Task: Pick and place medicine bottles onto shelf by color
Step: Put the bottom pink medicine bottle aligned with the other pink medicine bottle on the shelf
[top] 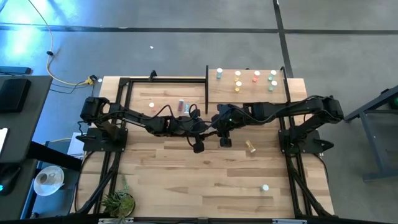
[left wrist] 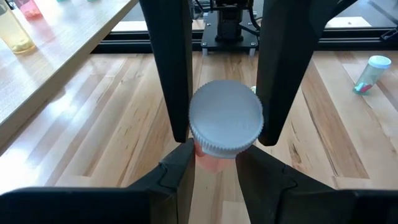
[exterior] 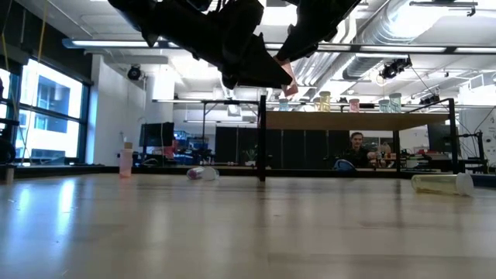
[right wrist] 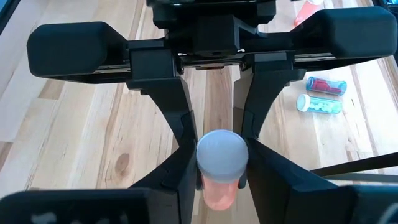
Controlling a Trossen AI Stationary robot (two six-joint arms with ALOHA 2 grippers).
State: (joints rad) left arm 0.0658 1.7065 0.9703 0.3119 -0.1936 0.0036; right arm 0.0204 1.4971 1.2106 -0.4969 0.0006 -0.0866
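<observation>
Both jaws pinch one pink bottle [left wrist: 217,158] | left gripper [left wrist: 214,155] | right gripper [right wrist: 219,180] | mid-table

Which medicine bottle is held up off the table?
The pink-red bottle, gripped by both the left gripper and right gripper; the others rest on the table or shelf.

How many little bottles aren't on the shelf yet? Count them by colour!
Pink-red bottles: 2 (standing pink one, held pink one)
Blue-green bottles: 3 (two lying blue-green ones, lone blue-green one)
Yellow bottle: 1
Total: 6
</observation>
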